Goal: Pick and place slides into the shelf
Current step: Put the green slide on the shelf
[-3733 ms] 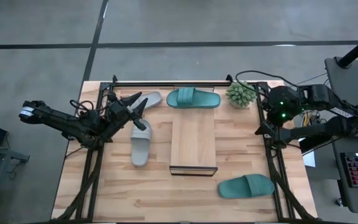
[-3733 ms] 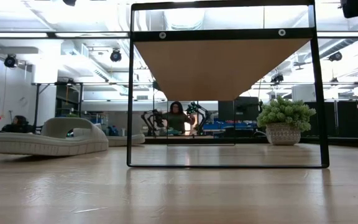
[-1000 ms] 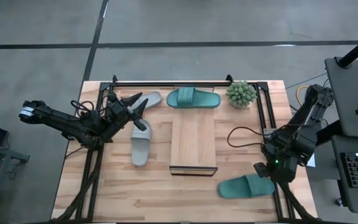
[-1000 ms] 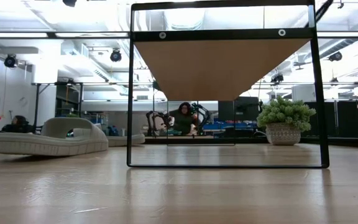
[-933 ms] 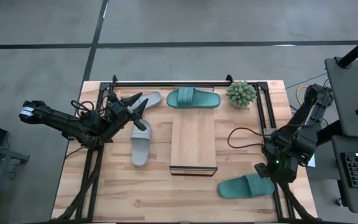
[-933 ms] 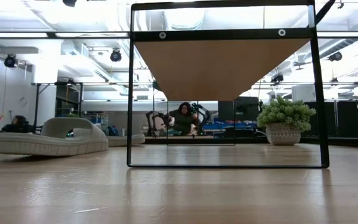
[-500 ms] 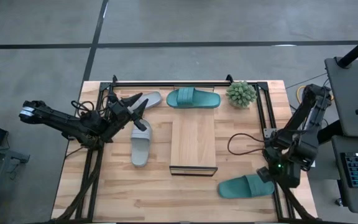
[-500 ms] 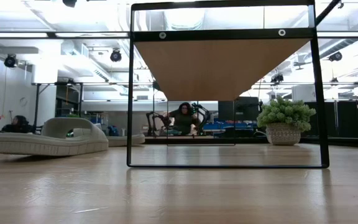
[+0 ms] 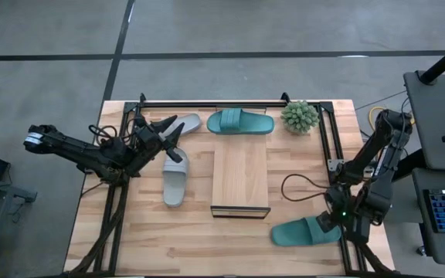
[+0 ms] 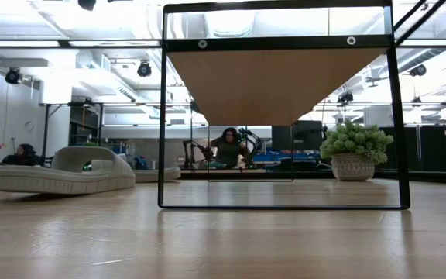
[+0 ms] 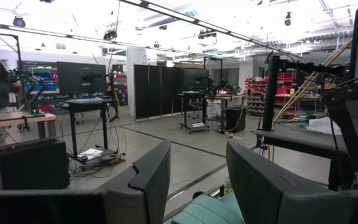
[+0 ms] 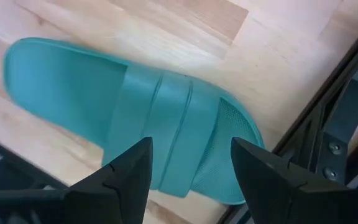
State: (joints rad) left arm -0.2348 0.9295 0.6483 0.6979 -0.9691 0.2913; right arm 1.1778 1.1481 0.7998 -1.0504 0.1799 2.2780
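A dark teal-green slide [image 9: 300, 232] lies flat on its sole near the table's front right corner. My right gripper [image 9: 331, 224] hangs open above its toe end, pointing down; in the right wrist view its gripper [image 12: 188, 168] straddles the slide's strap [image 12: 166, 124] without touching it. A second green slide [image 9: 240, 121] lies at the far edge, on the shelf [image 9: 240, 176]. Two grey slides [image 9: 175, 179] [image 9: 188, 122] lie at the left. My left gripper [image 9: 173, 131] stays raised and open above them, holding nothing [image 11: 194, 180].
A potted plant [image 9: 300, 116] stands at the far right, beside the far green slide. Dark metal frame rails [image 9: 337, 147] run along the table's left and right sides. A black cable [image 9: 296, 185] loops over the table by my right arm. Bare wood lies in front of the shelf.
My right gripper has moved toward the table's near edge and down, coming over the near green slide while rolling a little; it stays open. The slides and my left arm have kept still.
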